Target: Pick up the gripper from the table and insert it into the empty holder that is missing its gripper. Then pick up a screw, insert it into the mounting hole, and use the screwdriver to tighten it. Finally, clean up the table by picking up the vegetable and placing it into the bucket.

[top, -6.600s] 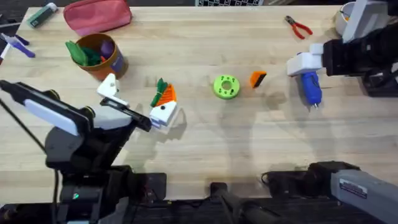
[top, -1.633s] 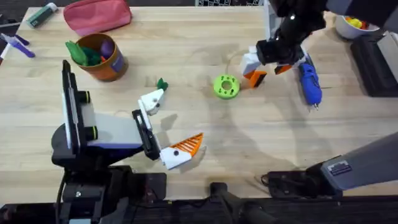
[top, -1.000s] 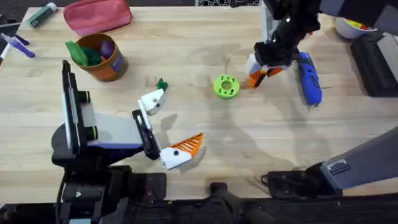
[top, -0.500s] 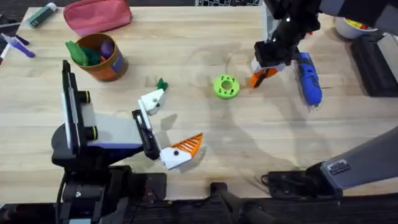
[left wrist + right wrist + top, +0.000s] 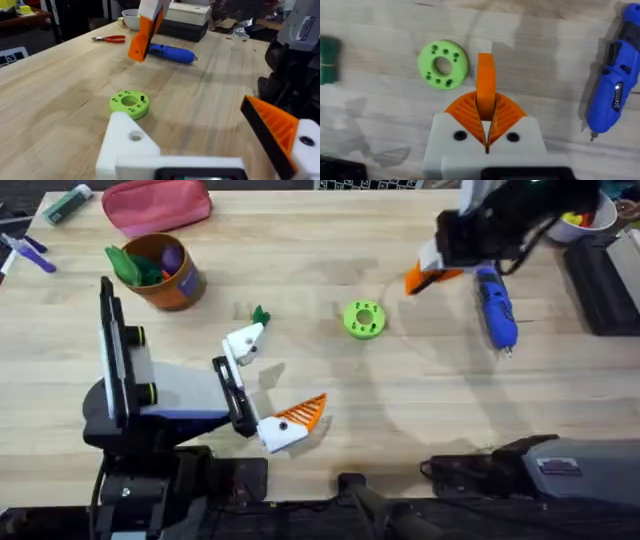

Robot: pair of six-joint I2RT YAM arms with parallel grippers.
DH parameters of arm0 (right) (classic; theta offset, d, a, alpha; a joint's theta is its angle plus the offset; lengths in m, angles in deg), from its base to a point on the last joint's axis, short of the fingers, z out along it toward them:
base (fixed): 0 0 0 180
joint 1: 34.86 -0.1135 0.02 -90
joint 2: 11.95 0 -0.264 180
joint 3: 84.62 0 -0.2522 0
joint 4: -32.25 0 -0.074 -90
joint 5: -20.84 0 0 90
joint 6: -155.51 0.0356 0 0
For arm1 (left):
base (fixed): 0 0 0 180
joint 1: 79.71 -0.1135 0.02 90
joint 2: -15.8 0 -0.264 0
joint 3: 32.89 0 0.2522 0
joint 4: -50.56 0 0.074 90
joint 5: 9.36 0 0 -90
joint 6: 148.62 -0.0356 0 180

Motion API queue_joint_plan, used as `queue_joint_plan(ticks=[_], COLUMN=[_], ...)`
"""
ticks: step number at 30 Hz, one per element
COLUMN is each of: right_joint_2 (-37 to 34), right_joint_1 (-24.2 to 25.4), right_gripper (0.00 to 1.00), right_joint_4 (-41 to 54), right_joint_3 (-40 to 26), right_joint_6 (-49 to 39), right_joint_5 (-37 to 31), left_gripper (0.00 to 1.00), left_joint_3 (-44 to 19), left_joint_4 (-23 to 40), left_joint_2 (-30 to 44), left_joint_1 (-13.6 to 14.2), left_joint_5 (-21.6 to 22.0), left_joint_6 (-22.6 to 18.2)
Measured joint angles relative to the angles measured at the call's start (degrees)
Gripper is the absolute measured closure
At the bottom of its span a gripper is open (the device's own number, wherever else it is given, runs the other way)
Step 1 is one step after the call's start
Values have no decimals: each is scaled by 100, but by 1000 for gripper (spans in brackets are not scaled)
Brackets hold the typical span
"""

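Observation:
My right gripper (image 5: 435, 270) hangs above the table, shut on the small orange gripper piece (image 5: 420, 280). In the right wrist view the piece (image 5: 486, 82) stands up between the orange pads (image 5: 507, 115). The blue screwdriver (image 5: 495, 305) lies just right of it. My left gripper (image 5: 275, 378) is open wide at the table's front. One finger is the bare white empty holder (image 5: 243, 340); the other carries an orange tip (image 5: 303, 414). The dark green vegetable (image 5: 260, 314) lies just behind the holder. The orange-brown bucket (image 5: 165, 275) stands at the back left with toy food inside.
A bright green disc (image 5: 363, 319) with holes sits mid-table. A pink pouch (image 5: 157, 205) lies at the back left, and red-handled pliers (image 5: 480, 222) and a white bowl (image 5: 570, 215) at the back right. A black block (image 5: 610, 280) lines the right edge.
The right gripper closed on the orange piece beside the green disc, then lifted it up and to the right. The left arm drew back from the vegetable earlier and has since stayed still.

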Motion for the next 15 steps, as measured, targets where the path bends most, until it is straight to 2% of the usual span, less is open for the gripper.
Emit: queue_joint_plan(ticks=[5,9,15], right_joint_2=[594,1021,1861], right_joint_1=[0,0,0], right_gripper=[988,989,989], right_joint_4=[-152,-872,-2410], right_joint_3=[0,170,1415], right_joint_6=[17,36,195], right_joint_5=[401,822,1597], left_gripper=[15,15,16], left_joint_3=[0,0,0], left_joint_4=[-1,-1,1], left_joint_2=[1,-1,0], left_joint_1=[0,0,0], left_joint_5=[0,0,0], left_joint_6=[0,0,0])
